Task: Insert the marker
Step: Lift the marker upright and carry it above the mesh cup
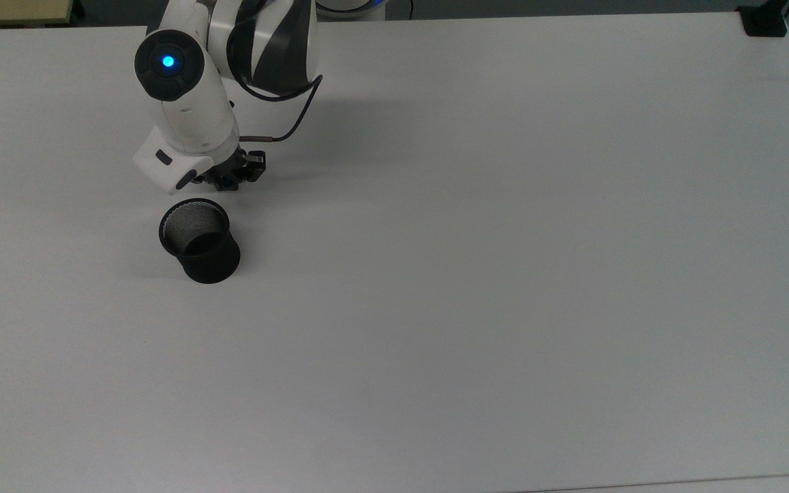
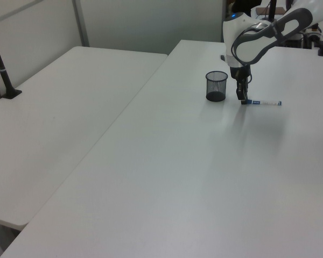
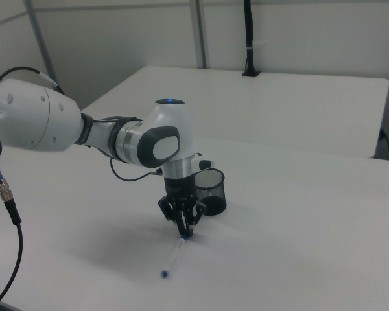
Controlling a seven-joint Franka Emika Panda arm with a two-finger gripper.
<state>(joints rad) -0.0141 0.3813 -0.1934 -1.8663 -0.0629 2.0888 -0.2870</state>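
So the marker (image 2: 262,102) is lying flat on the white table (image 1: 504,274), not in the cup yet. It's just beside the black mesh cup (image 1: 199,239), on the left view's right of it, with its near end pointing back toward the cup and the rest running off toward the left view's right. In the right view the marker (image 3: 175,256) stretches from under the arm toward the camera, blue tip at the near end.

The gripper (image 3: 184,227) is right down at table level over the cup-side end of the marker, fingers pointing straight down. It looks like the fingertips are on either side of that end, but I honestly can't tell if they've clamped on it or are only straddling it.

Progress-wise: I'd call it the very start of the pick. Nothing lifted, nothing inserted. Left to do: get a firm grip, raise it, probably tip it upright, carry it over the cup mouth and drop it in.

View differences: the left and right views give you the marker's whole length, while in the top view the robot arm (image 1: 189,103) covers nearly all of it. The top view is the one that looks down into the cup, and it's empty inside.
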